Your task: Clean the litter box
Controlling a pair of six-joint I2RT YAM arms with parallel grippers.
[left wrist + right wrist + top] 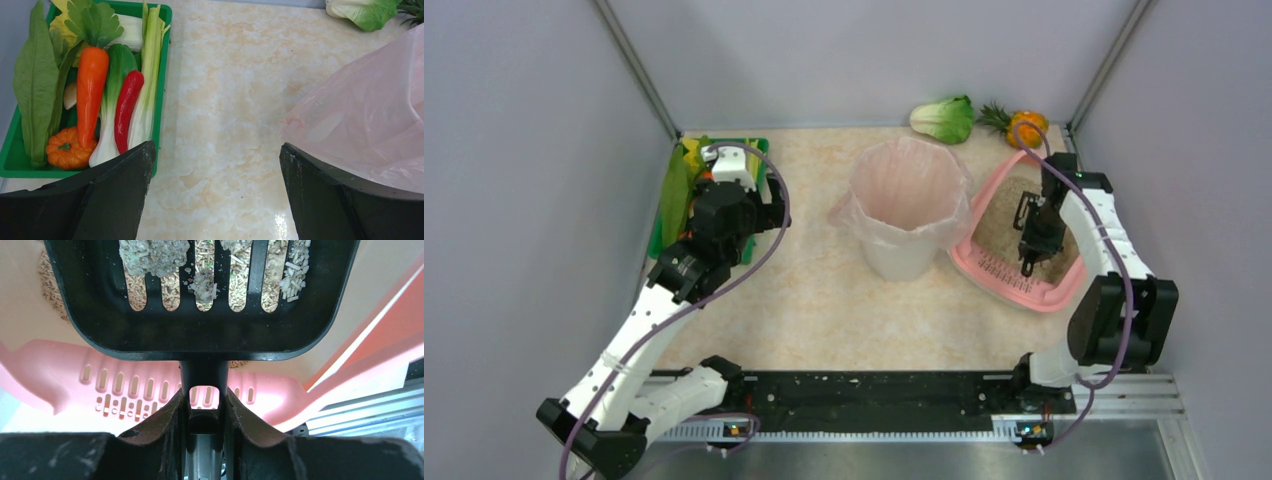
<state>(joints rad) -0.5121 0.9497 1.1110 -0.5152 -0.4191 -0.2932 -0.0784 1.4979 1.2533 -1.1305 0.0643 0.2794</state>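
- Right side of the table (824, 300): my right pincer (202, 407) is clamped tight on the handle of a black slotted scoop (200, 340). The scoop's blade is held over the litter box (1016, 290).
- The litter box sits toward the right rear of the table, just beside the white bin (899, 258) with its pink liner. Its slotted edge strip faces the arms.
- Greyish clumps (152, 255) and a scatter of pellets lie on the scoop's blade, with beige litter visible through the slots beneath.
- My left pincer (216, 148) hovers over bare table with its fingers spread wide and nothing between them. It hangs between the green vegetable tray (164, 75) and the bin.
- Handling, as I judge it: the box is stiff, thin plastic, light in itself but weighted by loose granules that would slide and spill at any tilt.
- If it must be steadied or moved, the raised rim or the slotted strip is the place to pinch, keeping the box level. The smooth walls look slippery.
- The clumps look crumbly. They would need a level, unhurried carry to the bin, with the handle held firmly so the blade cannot roll.
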